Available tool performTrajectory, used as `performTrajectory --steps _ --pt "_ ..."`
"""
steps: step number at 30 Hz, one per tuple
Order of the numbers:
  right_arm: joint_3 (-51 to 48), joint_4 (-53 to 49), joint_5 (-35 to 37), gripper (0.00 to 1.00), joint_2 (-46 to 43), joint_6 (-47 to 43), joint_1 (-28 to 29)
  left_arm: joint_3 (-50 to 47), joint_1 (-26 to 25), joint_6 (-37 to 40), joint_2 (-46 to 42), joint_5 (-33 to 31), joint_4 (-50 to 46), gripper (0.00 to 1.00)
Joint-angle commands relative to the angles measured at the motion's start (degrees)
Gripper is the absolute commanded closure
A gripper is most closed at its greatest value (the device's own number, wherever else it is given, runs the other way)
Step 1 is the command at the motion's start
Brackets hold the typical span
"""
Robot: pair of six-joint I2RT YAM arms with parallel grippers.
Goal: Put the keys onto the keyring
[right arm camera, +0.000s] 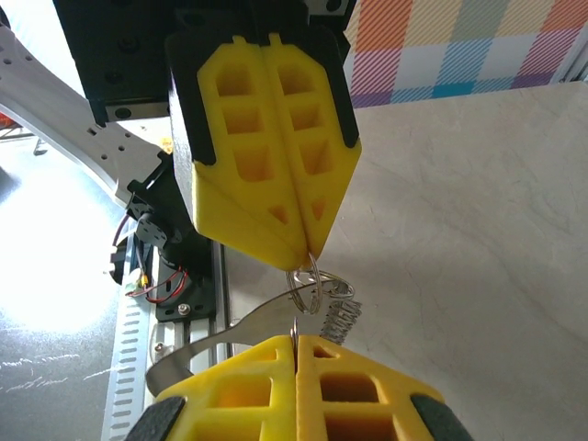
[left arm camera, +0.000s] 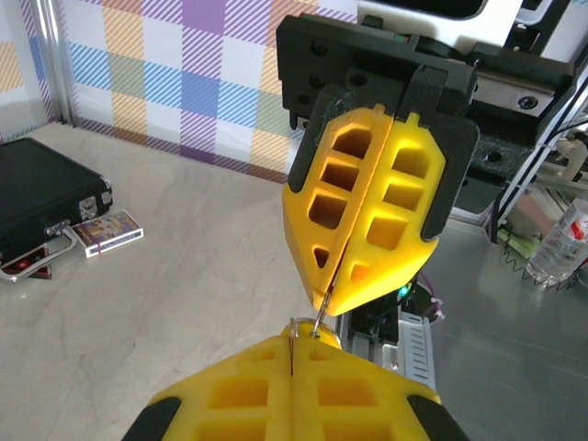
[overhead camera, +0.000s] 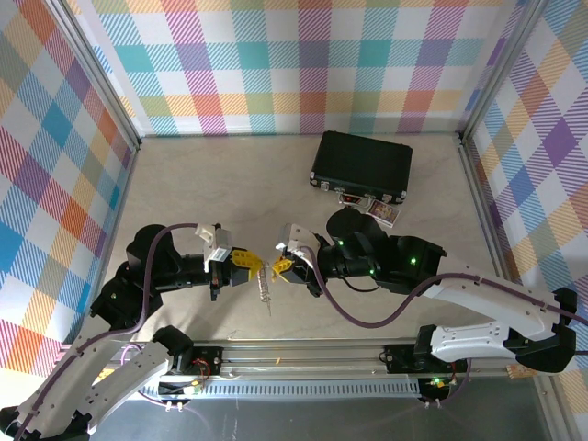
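Note:
My left gripper (overhead camera: 246, 263) and right gripper (overhead camera: 278, 265) meet tip to tip above the table's near middle. The left gripper (left arm camera: 294, 342) is shut on the keyring (right arm camera: 310, 277), whose thin grey loops hang from its fingertips (right arm camera: 299, 241). My right gripper (right arm camera: 296, 340) is shut on a thin metal edge, seemingly a key (left arm camera: 322, 310), touching the keyring (left arm camera: 300, 325). A long flat silvery key (right arm camera: 216, 342) and a coiled metal piece (right arm camera: 337, 319) dangle below the ring. From above, the bunch (overhead camera: 266, 287) hangs between the two grippers.
A shut black case (overhead camera: 361, 165) lies at the back right, with a small colourful card pack (overhead camera: 384, 212) in front of it. The aluminium base rail (overhead camera: 303, 354) runs along the near edge. Checked walls enclose the table.

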Motion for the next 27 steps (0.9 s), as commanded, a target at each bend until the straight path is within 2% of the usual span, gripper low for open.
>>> performTrajectory --steps 1,27 --pt "1.98 2.63 0.78 1.0 0.18 0.78 0.41 -0.33 -0.65 -0.32 -0.65 0.5 2.87 1.0" --pt "1.41 4.18 1.56 1.0 1.17 0.47 0.41 -1.1 -0.65 -0.7 -1.19 -0.95 3.26 1.0"
